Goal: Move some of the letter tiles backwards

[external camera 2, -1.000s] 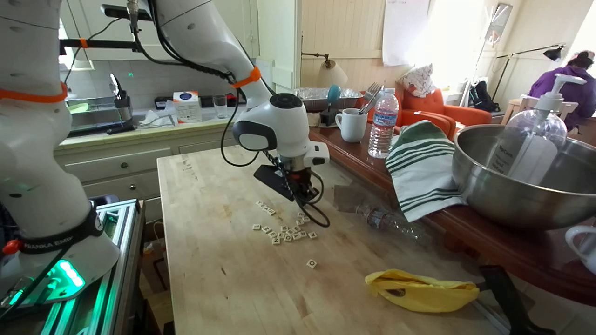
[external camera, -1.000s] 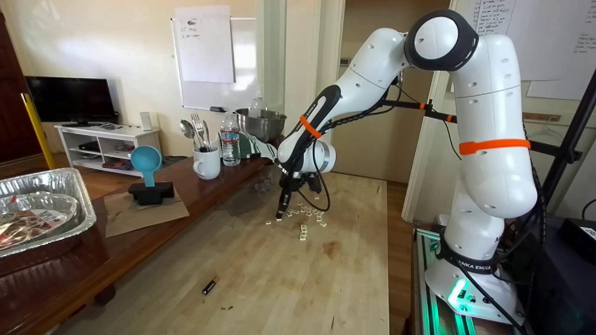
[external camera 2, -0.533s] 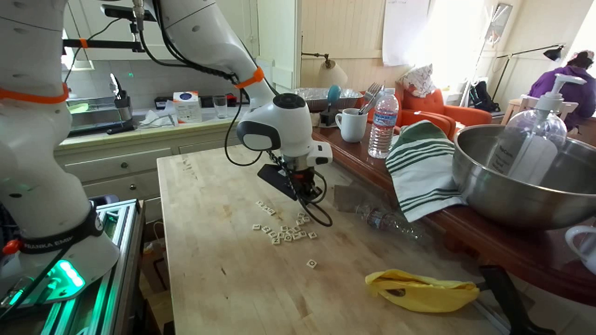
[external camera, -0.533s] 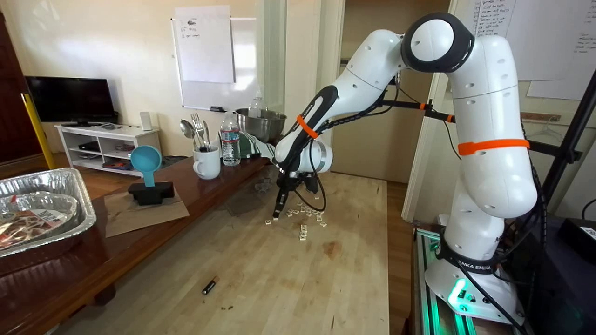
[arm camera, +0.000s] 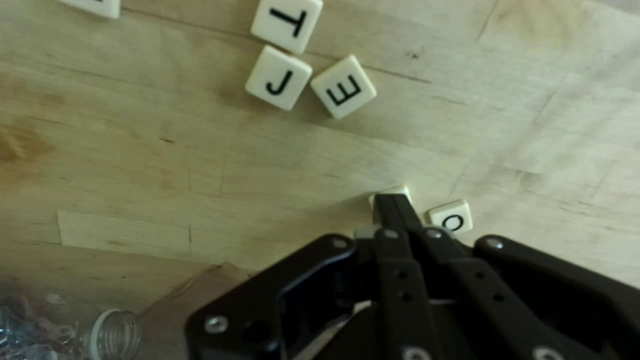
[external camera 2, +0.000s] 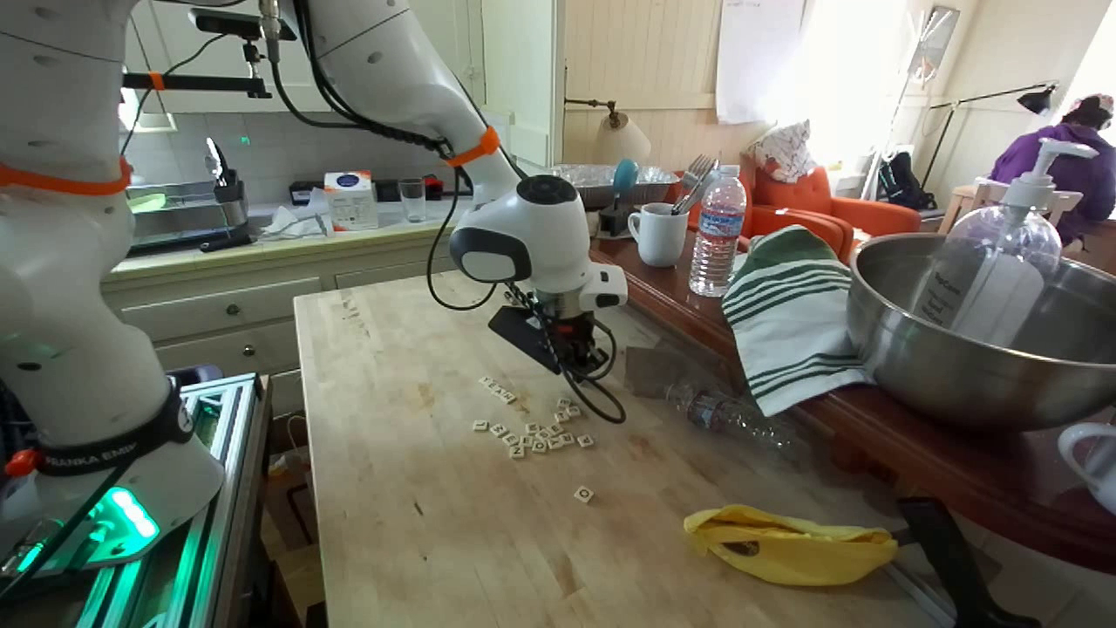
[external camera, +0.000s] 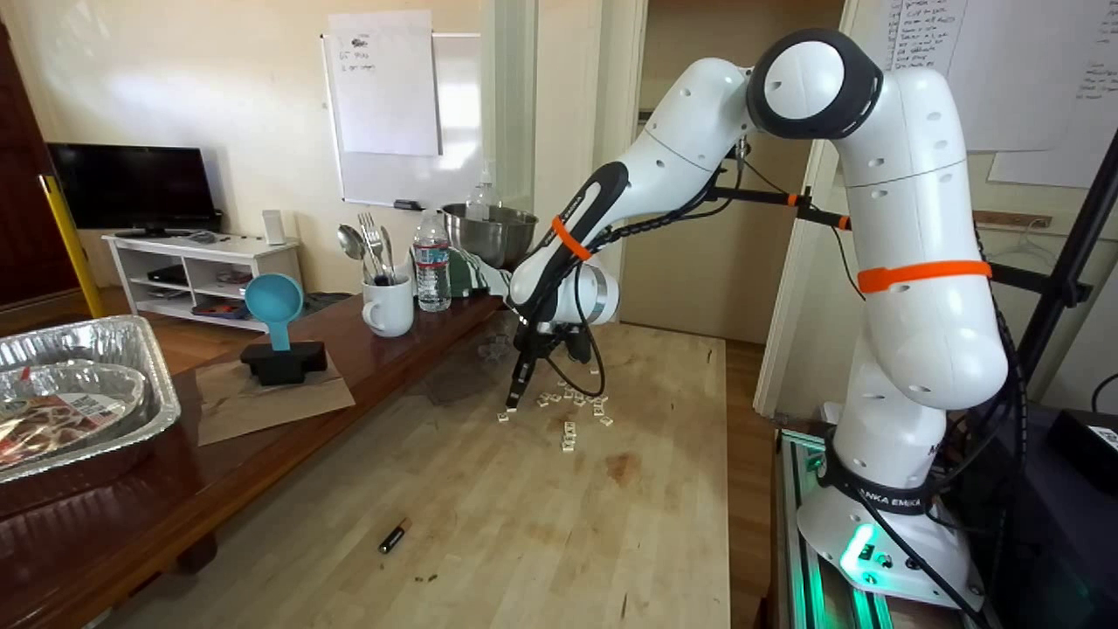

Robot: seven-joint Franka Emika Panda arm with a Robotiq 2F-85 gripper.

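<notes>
Your hand [arm camera: 399, 202] is closed, its two fingers together with no gap showing at the tips, so it looks set to push, not grip. In the wrist view, well to the hand's left and lower, lies a clear bottle [arm camera: 115, 334]; a wide swing that way could knock it. Nearer, up and left of the hand, the J tile [arm camera: 279, 78], T tile [arm camera: 287, 24] and E tile [arm camera: 344, 86] sit close together on the bench [arm camera: 280, 160]; come back low and you may scatter them. At the tips is a half-hidden tile [arm camera: 396, 190], seemingly against them; press too hard and it may tilt or jam, too lightly and the hand could ride over it. Just right of the hand lies the O tile [arm camera: 451, 215]; push on that way and the two probably bump, skewing both. Compared with a second ago, in an exterior view, the hand [external camera: 513, 405] and half-hidden tile are nearer the O tile, which hasn't moved.
</notes>
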